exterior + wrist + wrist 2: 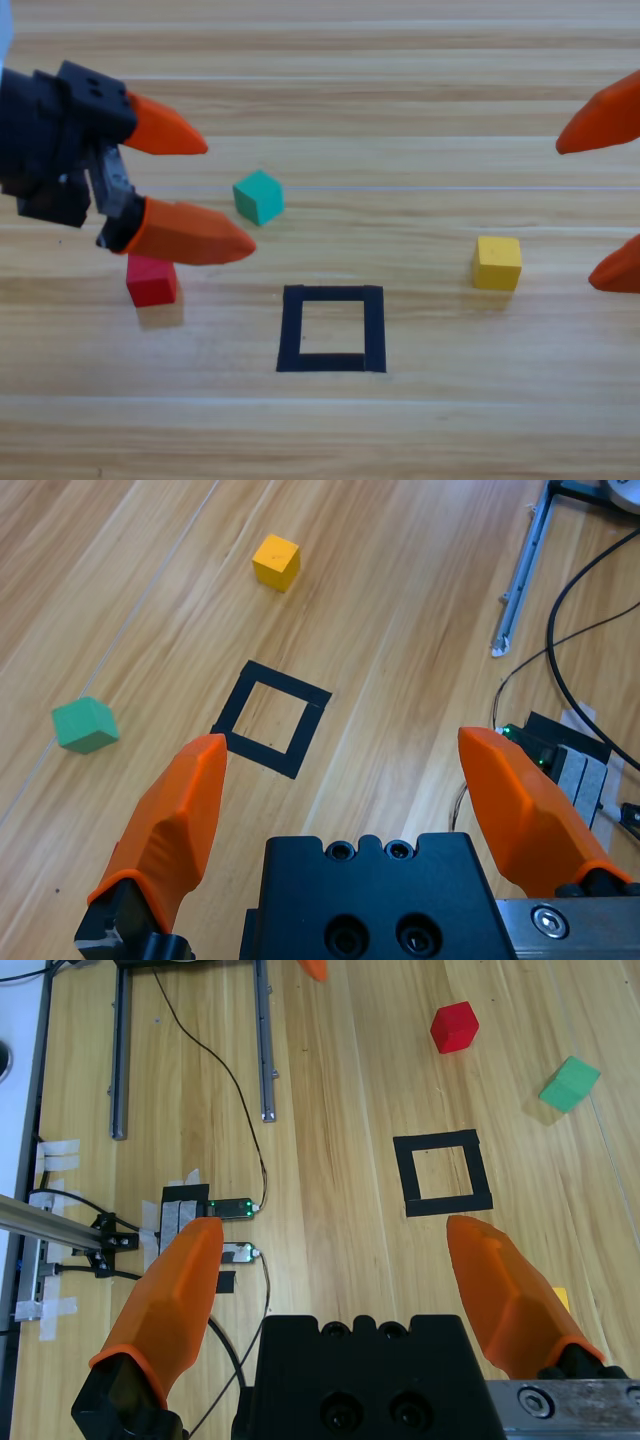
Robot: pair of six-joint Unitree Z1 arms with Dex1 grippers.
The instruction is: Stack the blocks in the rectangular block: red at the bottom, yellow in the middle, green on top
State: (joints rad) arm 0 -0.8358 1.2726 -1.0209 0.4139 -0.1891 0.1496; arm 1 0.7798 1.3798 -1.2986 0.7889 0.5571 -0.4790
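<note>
Pale wood-grain surface (420, 430), striped with lighter plank lines. Matte red cube (151, 280); plain yellow cube (497, 263); teal-green cube (259, 197). Black tape square (331, 328), bare wood inside. Left pincer (205, 193): orange jaws, black body. Right pincer (600, 200): orange jaws. Black cables (215, 1070) and grey metal rails (264, 1040) along the edge.

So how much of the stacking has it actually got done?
None yet. The black tape square holds only bare wood, and the red cube, yellow cube and green cube sit apart outside it. The left gripper is open over the red cube; the right gripper waits open. All three placements remain.
</note>
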